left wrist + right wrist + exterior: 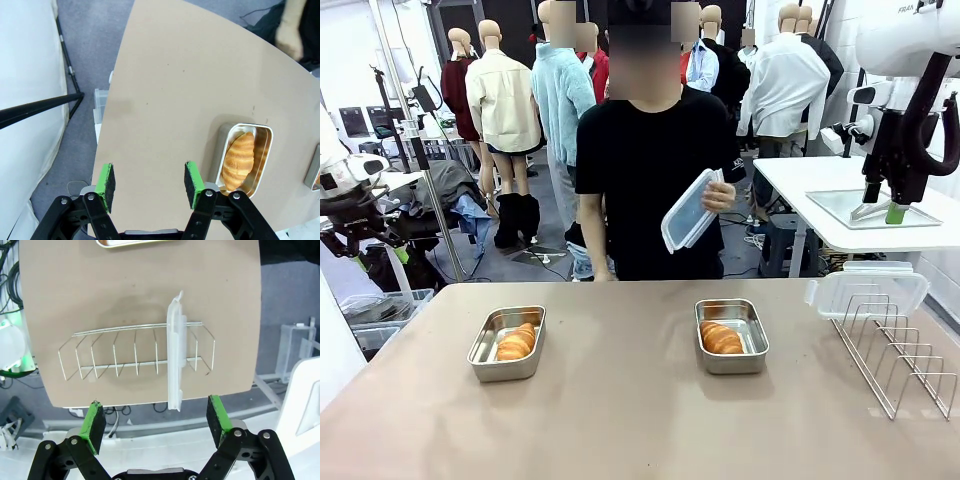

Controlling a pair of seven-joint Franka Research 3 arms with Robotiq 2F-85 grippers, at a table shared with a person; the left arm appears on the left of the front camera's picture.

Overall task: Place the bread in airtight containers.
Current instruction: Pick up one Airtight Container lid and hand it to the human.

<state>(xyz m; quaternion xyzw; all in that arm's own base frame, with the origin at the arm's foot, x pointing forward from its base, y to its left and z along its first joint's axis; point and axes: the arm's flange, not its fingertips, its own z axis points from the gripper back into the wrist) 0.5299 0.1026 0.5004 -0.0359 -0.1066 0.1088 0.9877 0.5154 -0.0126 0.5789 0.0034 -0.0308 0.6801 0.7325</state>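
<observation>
Left pincer (148, 170) agape; bread (239, 161) in container (264, 149) just outside it.

Front strip: bare table (620, 430) across the full width, on the near side of both tubs.
Middle gap: open tabletop between the left tub (505, 372) and the right tub (732, 364), which sit well apart.
Left end: free table from the left tub out to the edge.
Over the tubs: both uncovered and open from above; the left roll (516, 342) and the right roll (722, 339) take up much of each floor.
Right end: a wire rack (895, 350) blocks it, with a spare lid (868, 290) standing on edge in its far slots.
Far edge: a person stands at the middle; their hand (718, 196) holds a second lid (688, 215) in the air beyond the right tub.
</observation>
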